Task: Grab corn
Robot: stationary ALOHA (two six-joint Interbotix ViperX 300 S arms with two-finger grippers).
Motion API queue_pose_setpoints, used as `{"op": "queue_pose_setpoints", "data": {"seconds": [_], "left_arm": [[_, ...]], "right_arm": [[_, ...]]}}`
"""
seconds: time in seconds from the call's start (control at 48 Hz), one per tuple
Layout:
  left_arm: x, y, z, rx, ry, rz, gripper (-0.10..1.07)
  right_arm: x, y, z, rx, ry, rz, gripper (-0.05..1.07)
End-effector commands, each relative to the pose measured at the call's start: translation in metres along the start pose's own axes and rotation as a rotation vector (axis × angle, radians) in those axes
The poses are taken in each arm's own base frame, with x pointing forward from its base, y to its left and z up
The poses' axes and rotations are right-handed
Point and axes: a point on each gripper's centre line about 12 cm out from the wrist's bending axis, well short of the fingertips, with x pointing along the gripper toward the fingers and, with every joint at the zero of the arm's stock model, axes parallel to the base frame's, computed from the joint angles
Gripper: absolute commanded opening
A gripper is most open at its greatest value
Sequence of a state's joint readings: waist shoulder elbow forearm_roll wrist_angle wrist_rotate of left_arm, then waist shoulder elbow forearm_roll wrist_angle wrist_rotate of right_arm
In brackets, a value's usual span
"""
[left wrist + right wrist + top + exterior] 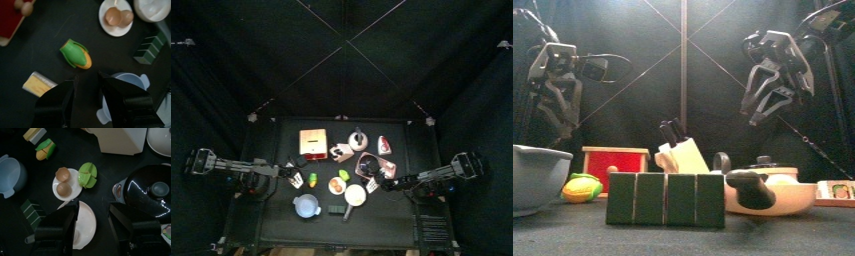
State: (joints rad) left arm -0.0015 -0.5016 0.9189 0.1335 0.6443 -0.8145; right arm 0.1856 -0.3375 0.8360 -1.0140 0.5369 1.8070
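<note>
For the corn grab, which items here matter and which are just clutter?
Belongs to the job:
- corn, lying free on the table
- left gripper, fingers open, above the corn

Just lying about:
- red box
- blue-grey bowl
- plate with two brown pieces
- green item beside that plate
- black pot
- dark green rack
- right gripper, idle

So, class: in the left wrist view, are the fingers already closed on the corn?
No. The left gripper stands open, and the corn lies on the table beyond its fingers, untouched.
</note>
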Motion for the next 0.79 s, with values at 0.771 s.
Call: {"op": "queue_pose_setpoints", "data": {"seconds": [0.771], "left_arm": [[0.074,-0.032,0.017,-0.305,0.009,0.266,0.83]], "right_arm": [[-0.002,-0.008,-0.001,0.01,-0.001,-0.007,0.8]]}}
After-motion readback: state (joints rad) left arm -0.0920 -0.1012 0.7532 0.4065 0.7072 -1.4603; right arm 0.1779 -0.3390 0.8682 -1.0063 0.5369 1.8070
